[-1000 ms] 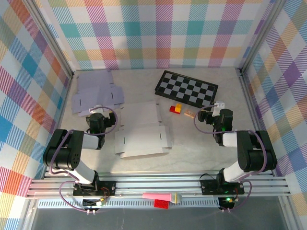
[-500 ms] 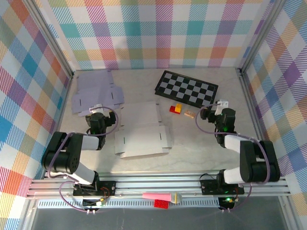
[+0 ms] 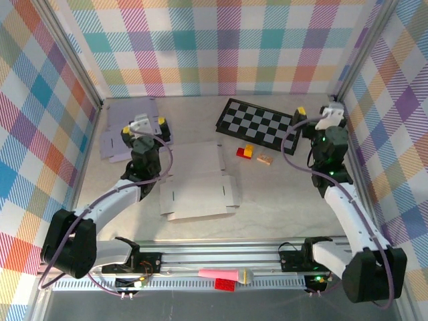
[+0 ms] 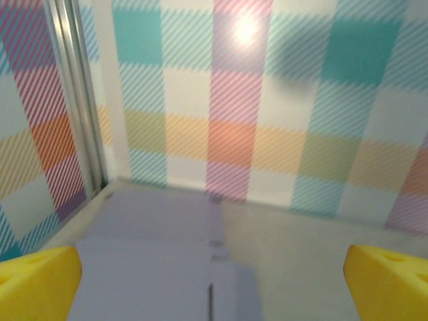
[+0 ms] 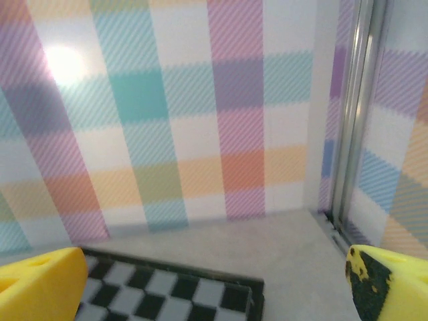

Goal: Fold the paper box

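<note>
Paper box [image 3: 197, 184] lies flat at the middle of the bench [image 3: 281, 200], looking light, thin and bendy, best pinched at a flap edge, both jaws gaping wide and empty

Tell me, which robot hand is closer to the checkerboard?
Right. The right gripper is by the right end of the checkerboard; the left gripper is far off to its left, above the lilac cardboard sheet.

Unfolded white paper box [image 3: 199, 189], flat mid-table
</note>
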You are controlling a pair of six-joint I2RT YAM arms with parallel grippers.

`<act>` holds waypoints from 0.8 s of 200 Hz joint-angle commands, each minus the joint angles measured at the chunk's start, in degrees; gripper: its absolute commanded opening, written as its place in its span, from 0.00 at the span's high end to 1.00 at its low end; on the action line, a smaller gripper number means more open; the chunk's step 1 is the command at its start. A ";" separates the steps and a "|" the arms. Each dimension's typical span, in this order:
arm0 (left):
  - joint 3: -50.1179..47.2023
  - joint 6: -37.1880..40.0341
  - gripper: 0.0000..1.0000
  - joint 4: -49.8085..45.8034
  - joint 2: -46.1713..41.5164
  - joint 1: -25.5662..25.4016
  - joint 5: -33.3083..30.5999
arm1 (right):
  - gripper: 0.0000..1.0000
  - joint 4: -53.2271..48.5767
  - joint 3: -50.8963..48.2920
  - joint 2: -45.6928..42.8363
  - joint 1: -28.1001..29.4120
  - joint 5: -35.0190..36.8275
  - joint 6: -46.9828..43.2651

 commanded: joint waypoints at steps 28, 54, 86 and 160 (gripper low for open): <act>26.89 -41.15 0.01 -59.71 0.96 4.04 18.18 | 0.01 -45.78 22.73 3.68 -1.64 -10.75 35.83; 30.59 -44.99 0.11 -73.75 5.14 3.75 28.49 | 0.02 -59.26 25.51 8.04 4.67 -15.70 41.19; 26.44 -42.91 0.29 -83.23 6.12 3.92 33.82 | 0.17 -58.53 15.49 6.67 13.64 -24.41 50.60; 23.68 -32.04 0.54 -74.03 18.02 10.96 39.24 | 0.20 -36.94 -6.00 8.02 27.28 -35.88 75.80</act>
